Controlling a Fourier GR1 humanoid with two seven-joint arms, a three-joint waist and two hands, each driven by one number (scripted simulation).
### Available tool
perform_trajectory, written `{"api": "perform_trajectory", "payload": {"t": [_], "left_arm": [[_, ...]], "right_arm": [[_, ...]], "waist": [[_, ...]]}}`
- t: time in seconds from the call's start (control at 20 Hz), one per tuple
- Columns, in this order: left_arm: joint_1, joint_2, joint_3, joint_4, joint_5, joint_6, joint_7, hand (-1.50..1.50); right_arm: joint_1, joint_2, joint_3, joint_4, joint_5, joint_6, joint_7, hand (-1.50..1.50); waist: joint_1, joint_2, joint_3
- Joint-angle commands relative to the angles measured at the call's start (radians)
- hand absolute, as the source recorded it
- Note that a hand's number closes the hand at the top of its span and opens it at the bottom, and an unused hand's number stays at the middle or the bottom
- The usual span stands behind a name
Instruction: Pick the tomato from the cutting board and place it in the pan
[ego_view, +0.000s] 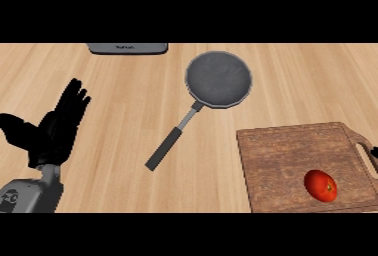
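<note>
The tomato (321, 185), a smooth, glossy red oval, lies on the cutting board (284, 150) toward the board's 5 o'clock corner, well apart from the pan (218, 77). The board is a rounded rectangle of dark brown, strongly grained wood with a slotted handle on its 3 o'clock side; it sits at about 4 o'clock in the view. The pan is round, matte dark grey with a shallow rim, at about 12 o'clock. A slim metal neck leads from it into a long black handle that points toward 7 o'clock. Nothing lies in the pan.

The left hand (55, 132), black on a grey forearm, rests at 9 o'clock with its fingers straight and released, pointing up and holding nothing. A dark sliver at the 3 o'clock edge, just beside the board's handle, seems to be the right hand (375, 159); whether it is open or closed cannot be told.

The tabletop (118, 130) is pale wood with fine grain running across it. A flat grey object (127, 48) is cut off at 11 o'clock.
</note>
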Motion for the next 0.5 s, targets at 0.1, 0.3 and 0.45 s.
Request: {"api": "perform_trajectory", "payload": {"t": [0.1, 0.3, 0.45], "left_arm": [[0.021, 0.015, 0.03, -0.025, 0.0, -0.033, 0.012, 0.0], [-0.003, -0.025, 0.02, -0.038, -0.035, 0.004, 0.05, 0.0], [0.054, -0.026, 0.053, -0.04, -0.031, -0.053, -0.012, 0.0]], "right_arm": [[-0.025, -0.021, 0.023, -0.035, 0.154, 0.056, 0.093, -1.5], [-0.073, 0.019, 0.032, -0.138, 0.178, 0.114, 0.241, -1.5], [-0.092, 0.154, 0.146, -0.161, 0.307, 0.069, 0.268, -1.5]], "waist": [[-0.001, -0.001, 0.0], [-0.006, -0.001, 0.0], [-0.002, -0.001, 0.0]]}}
